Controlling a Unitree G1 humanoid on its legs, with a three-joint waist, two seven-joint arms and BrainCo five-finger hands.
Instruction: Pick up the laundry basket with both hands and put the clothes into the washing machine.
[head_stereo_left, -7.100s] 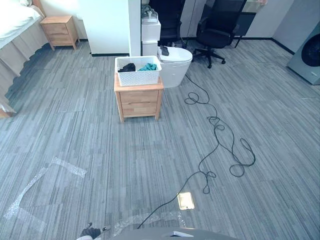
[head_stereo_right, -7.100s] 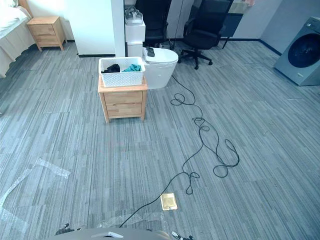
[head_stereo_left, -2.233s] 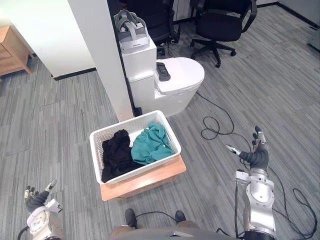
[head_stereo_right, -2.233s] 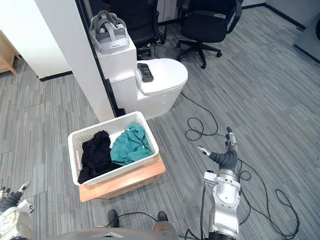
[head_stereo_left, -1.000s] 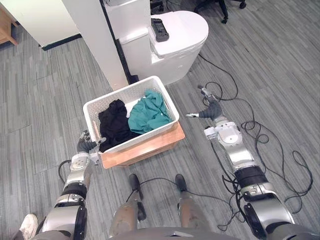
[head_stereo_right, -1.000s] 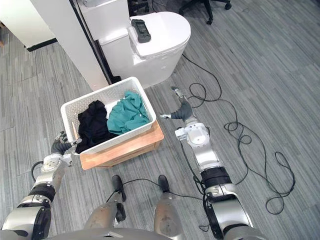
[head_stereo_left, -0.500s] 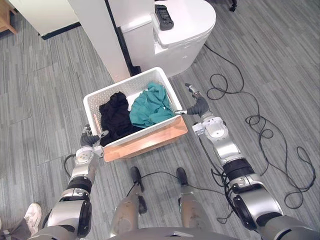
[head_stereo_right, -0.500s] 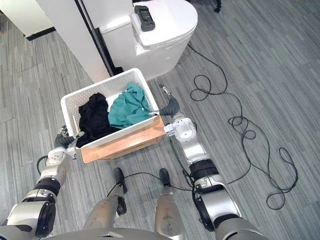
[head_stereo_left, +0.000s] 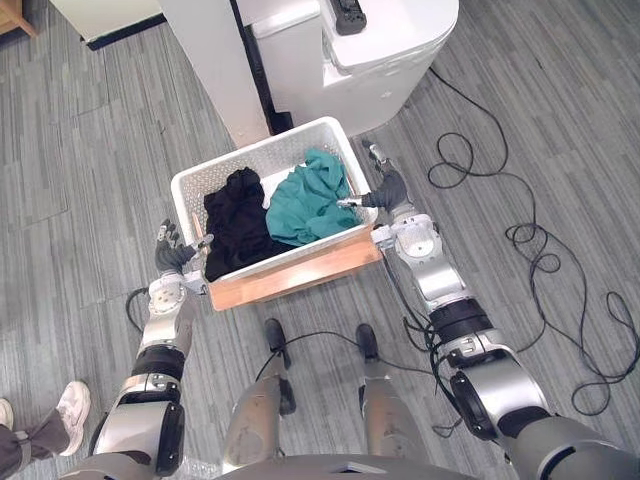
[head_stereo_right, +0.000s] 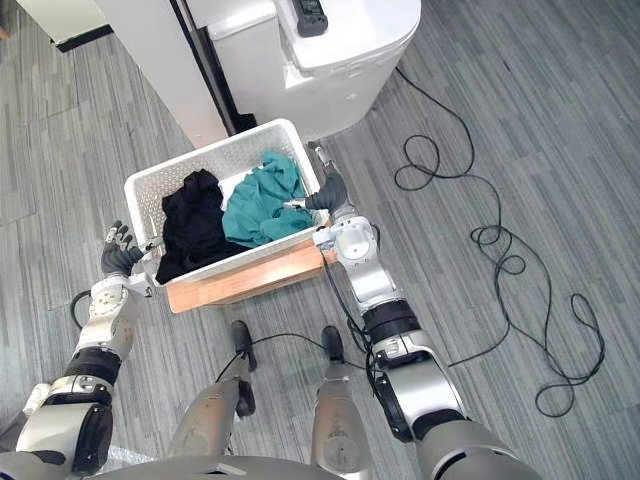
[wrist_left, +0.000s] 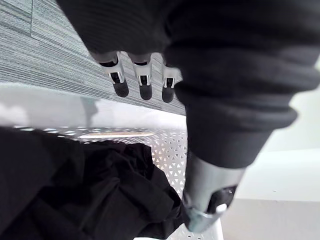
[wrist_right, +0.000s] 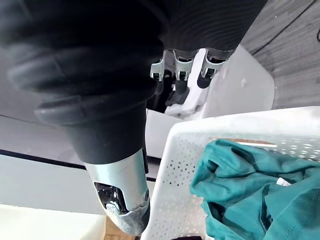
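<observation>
A: Entry one: what differs from a second ago?
B: The right hand (head_stereo_left: 388, 190) was then close to the basket (head_stereo_left: 258, 155), only slightly further out. It is now just beside the right end, thumb towards the rim. The left hand (head_stereo_left: 172, 254) is at the left end as before, its fingers (wrist_left: 142, 87) now raised and spread. Both hands are wide and hold nothing.
A: Bearing on the task?
B: The approach looks finished; grip and lift are not yet done. In the left wrist view the fingers lie outside the rim and the thumb (wrist_left: 210, 197) hangs over the inside, so curling them should catch the edge. Whether the right hand touches the rim, I cannot tell.
A: Contents and location?
B: Black clothes (head_stereo_left: 232, 222) in the left half, teal clothes (head_stereo_left: 308, 205) in the right. The basket stands on the wooden cabinet (head_stereo_left: 300, 268).
A: The room?
B: Grey striped carpet floor (head_stereo_left: 80, 150). A white pillar (head_stereo_left: 205, 60) and a white toilet (head_stereo_left: 395, 55) stand just behind the basket, with a dark remote (head_stereo_left: 350, 12) on the lid. A person's shoe (head_stereo_left: 70, 405) is at lower left.
</observation>
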